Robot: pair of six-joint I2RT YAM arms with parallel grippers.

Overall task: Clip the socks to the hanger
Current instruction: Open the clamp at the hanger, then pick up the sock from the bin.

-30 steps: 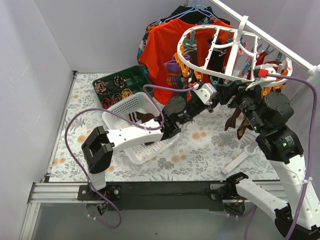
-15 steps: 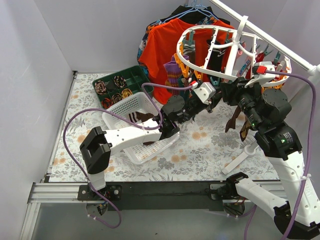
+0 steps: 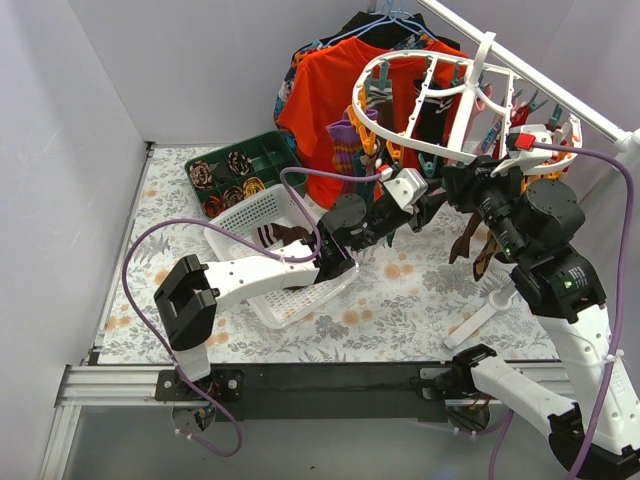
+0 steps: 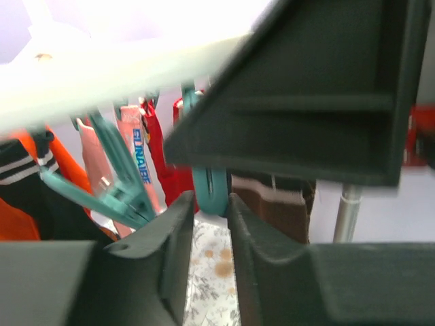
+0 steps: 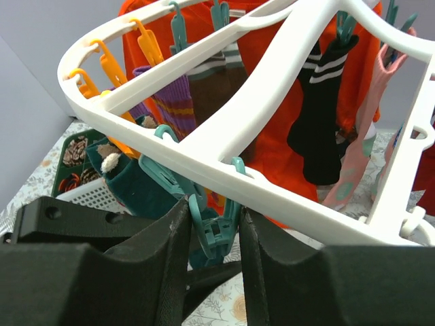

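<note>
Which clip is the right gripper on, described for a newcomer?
Find the white oval hanger before the orange T-shirt. On its near rim, a teal clip sits between the right gripper's fingers. The teal neighbour to its left looks empty; so does this one.

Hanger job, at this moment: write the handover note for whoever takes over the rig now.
Right gripper: shut on a teal clip under the near rim of the hanger.
Left gripper: its fingers flank a teal clip loop; grip unclear.
Done: several socks hang clipped, among them a black striped sock and a purple striped sock.
Left: a brown sock dangles beside the right arm, clipped or not I cannot tell; a dark sock lies in the white basket.
</note>
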